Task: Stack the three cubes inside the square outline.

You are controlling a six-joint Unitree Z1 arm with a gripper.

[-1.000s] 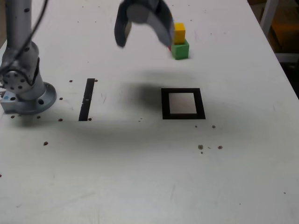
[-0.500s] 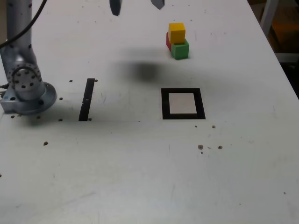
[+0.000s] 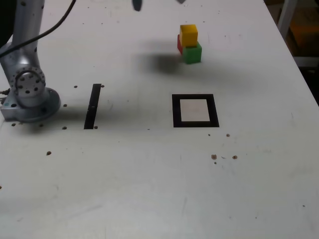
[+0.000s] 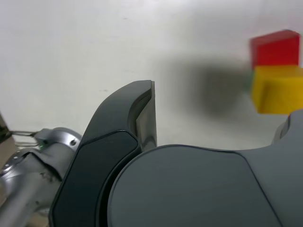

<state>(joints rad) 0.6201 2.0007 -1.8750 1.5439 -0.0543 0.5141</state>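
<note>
Cubes, matte and sharp-edged, sit clustered at the far side of the smooth white bench (image 3: 149,189): yellow cube (image 3: 188,35) atop green cube (image 3: 192,53), red cube (image 3: 179,44) just behind. The black tape square outline (image 3: 195,110) lies nearer, empty. The dark curved hand (image 3: 158,3) hangs wide, holding nothing.

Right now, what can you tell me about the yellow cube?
The yellow cube is a small, solid, matte block with neat edges. In the exterior view it sits upright on top of the green cube, with the red cube tucked behind and below it. It stands outside the square outline, and nothing grips it.
</note>
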